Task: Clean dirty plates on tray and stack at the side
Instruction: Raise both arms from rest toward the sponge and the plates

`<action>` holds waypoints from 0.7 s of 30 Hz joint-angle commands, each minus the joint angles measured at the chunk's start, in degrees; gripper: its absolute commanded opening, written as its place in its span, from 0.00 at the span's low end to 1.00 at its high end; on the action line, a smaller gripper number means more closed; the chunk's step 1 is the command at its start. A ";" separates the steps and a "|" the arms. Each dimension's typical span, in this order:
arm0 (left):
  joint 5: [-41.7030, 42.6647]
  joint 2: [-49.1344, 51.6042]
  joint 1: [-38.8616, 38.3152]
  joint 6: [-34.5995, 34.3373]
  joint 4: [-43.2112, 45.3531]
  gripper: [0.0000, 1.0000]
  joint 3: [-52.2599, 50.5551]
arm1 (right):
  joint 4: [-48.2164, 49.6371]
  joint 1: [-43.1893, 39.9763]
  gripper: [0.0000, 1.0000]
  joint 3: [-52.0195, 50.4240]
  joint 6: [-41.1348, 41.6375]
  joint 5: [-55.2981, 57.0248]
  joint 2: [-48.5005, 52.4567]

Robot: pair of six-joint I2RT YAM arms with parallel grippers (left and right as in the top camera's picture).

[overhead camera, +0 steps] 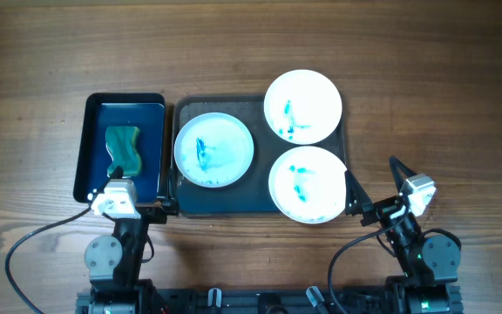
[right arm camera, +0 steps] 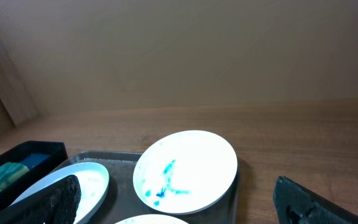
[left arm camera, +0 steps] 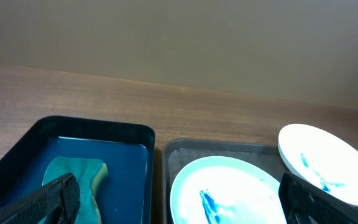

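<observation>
Wood: the table (overhead camera: 425,70), brown boards seen from overhead, with both arms at its near edge.
Centre: the tray (overhead camera: 234,199), dark grey and wet-looking, carries all three plates.
Tray's left half: the left plate (overhead camera: 213,150) lies flat inside the rim, with a blue smear in its middle.
Tray's far right corner: the far-right plate (overhead camera: 302,106) overhangs the far rim.
Tray's near right corner: the near-right plate (overhead camera: 308,185) overhangs the near and right rims, just beside the far-right plate.
Left of the tray: the small blue tray (overhead camera: 146,131), black-rimmed and glossy, holds a green sponge (overhead camera: 122,150).
Near edge, left: the left gripper (overhead camera: 133,202) sits by the gap between the two trays, jaws wide apart.
Near edge, right: the right gripper (overhead camera: 371,174) sits just right of the near-right plate, jaws apart.
Left wrist view: dark fingers (left arm camera: 55,199) frame the bottom corners, spread wide. One is over the sponge, the other is beside the left plate, and the far-right plate is behind it.
Right wrist view: the fingers are again far apart at the bottom corners. The far-right plate is straight ahead, the left plate is at lower left, and a sliver of the near-right plate shows at the bottom edge.
</observation>
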 commanded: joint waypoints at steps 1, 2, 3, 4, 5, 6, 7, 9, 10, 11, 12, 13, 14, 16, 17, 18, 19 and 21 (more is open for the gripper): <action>-0.57 -0.52 -0.24 1.31 0.28 1.00 -0.59 | 0.15 0.09 1.00 -0.07 -0.96 -0.94 -0.24; -0.59 -0.52 -0.24 1.31 0.31 1.00 -0.59 | 0.15 0.09 1.00 -0.07 -0.98 -0.94 -0.24; -0.59 -0.52 -0.24 1.31 0.31 1.00 -0.59 | 0.15 0.09 1.00 -0.07 -0.96 -0.94 -0.24; -0.59 -0.52 -0.24 1.31 0.31 1.00 -0.59 | 0.15 0.09 1.00 -0.07 -0.94 -0.94 -0.24; -0.57 -0.52 -0.24 1.31 0.31 1.00 -0.59 | 0.15 0.09 0.98 -0.07 -0.96 -0.94 -0.24; -0.57 -0.52 -0.24 1.31 0.28 1.00 -0.59 | 0.15 0.09 1.00 -0.07 -0.94 -0.94 -0.24; -0.57 -0.52 -0.24 1.31 0.31 1.00 -0.59 | 0.15 0.09 1.00 -0.07 -0.96 -0.94 -0.24; -0.57 -0.52 -0.24 1.31 0.28 1.00 -0.59 | 0.15 0.09 1.00 -0.07 -0.96 -0.94 -0.24; -0.57 -0.52 -0.24 1.31 0.31 1.00 -0.59 | 0.15 0.09 1.00 -0.07 -0.94 -0.94 -0.24; -0.57 -0.52 -0.24 1.31 0.31 1.00 -0.59 | 0.15 0.09 1.00 -0.07 -0.96 -0.94 -0.24; -0.57 -0.52 -0.24 1.31 0.28 1.00 -0.59 | 0.15 0.09 1.00 -0.07 -0.96 -0.94 -0.24; -0.57 -0.52 -0.24 1.31 0.28 1.00 -0.59 | 0.15 0.09 1.00 -0.07 -0.96 -0.94 -0.24; -0.57 -0.52 -0.24 1.31 0.28 1.00 -0.59 | 0.15 0.09 1.00 -0.07 -0.94 -0.94 -0.24; -0.57 -0.52 -0.24 1.31 0.31 1.00 -0.59 | 0.15 0.09 1.00 -0.07 -0.94 -0.94 -0.24; -0.59 -0.52 -0.24 1.31 0.28 1.00 -0.59 | 0.15 0.09 1.00 -0.07 -0.94 -0.94 -0.24; -0.57 -0.52 -0.24 1.31 0.31 1.00 -0.59 | 0.15 0.09 1.00 -0.07 -0.94 -0.94 -0.24; -0.57 -0.52 -0.24 1.31 0.31 1.00 -0.59 | 0.15 0.09 1.00 -0.07 -0.94 -0.94 -0.24; -0.59 -0.52 -0.24 1.31 0.31 1.00 -0.59 | 0.15 0.09 1.00 -0.07 -0.94 -0.94 -0.24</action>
